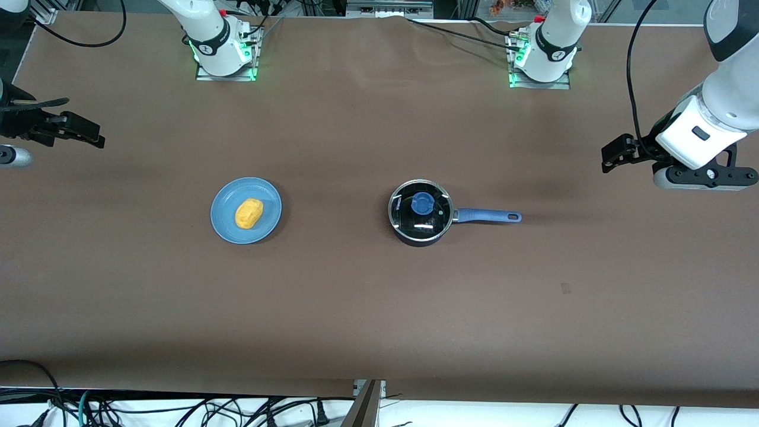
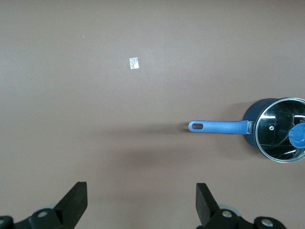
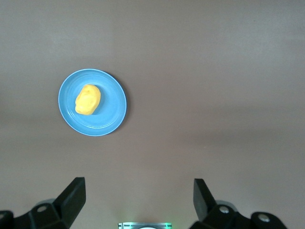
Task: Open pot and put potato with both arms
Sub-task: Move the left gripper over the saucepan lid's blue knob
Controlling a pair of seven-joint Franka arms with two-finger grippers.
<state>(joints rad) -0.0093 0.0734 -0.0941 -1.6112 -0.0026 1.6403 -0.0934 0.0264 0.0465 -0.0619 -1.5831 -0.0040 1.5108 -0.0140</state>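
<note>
From the front view you have one pot [image 1: 420, 212], one potato [image 1: 249, 213], one plate [image 1: 227, 228] and one lid [image 1: 421, 204] on the brown matte surface [image 1: 379, 296]. The pot is a small black round saucepan with a metal rim, its straight blue handle [image 1: 487, 216] pointing toward the left arm's end of the surface; the round glass lid with its blue knob sits closed on it. The potato, a smooth oval yellow-orange lump, lies on the flat light-blue plate, well apart from the pot and toward the right arm's end. The left gripper [image 1: 614, 155] hangs over the surface at the left arm's end, and the right gripper [image 1: 80, 131] over the right arm's end; from this angle you probably cannot judge their fingers well. A small dark patch [image 1: 565, 289] marks the surface nearer to the camera than the handle. In the left wrist view, the left gripper [image 2: 141, 202] shows its two black fingers spread wide with nothing between them, over bare surface, with the pot [image 2: 257, 114], its handle and the glass lid [image 2: 281, 131] in sight, plus one small pale scrap [image 2: 134, 63]. In the right wrist view, the right gripper [image 3: 139, 200] likewise has its fingers parted and empty, with the potato [image 3: 88, 99] resting on the plate [image 3: 112, 112].
</note>
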